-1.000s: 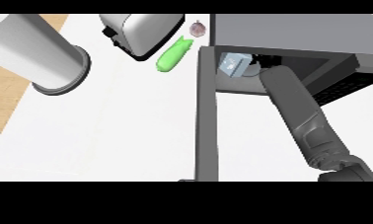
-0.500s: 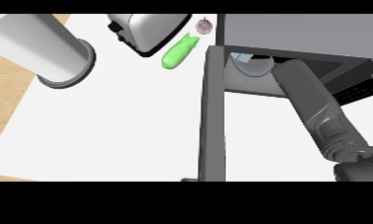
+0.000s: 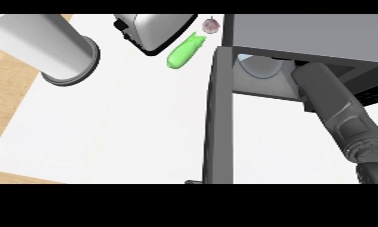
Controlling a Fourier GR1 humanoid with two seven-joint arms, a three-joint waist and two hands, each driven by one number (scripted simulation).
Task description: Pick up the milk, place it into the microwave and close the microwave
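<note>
From my seat, the white counter [image 3: 111, 121] fills most of the frame. The microwave [image 3: 303, 31] takes the upper right, its door [image 3: 219, 121] swung open and running down the centre. My right forearm [image 3: 336, 106] reaches from the lower right into the cavity; the right hand is hidden inside, so I cannot tell its fingers or what it holds. A white cylinder stands at the upper left. I see a toaster [image 3: 155, 28] at top centre, a green vegetable [image 3: 183, 52] beside it, then a small garlic bulb [image 3: 211, 25]. I cannot make out the milk.
</note>
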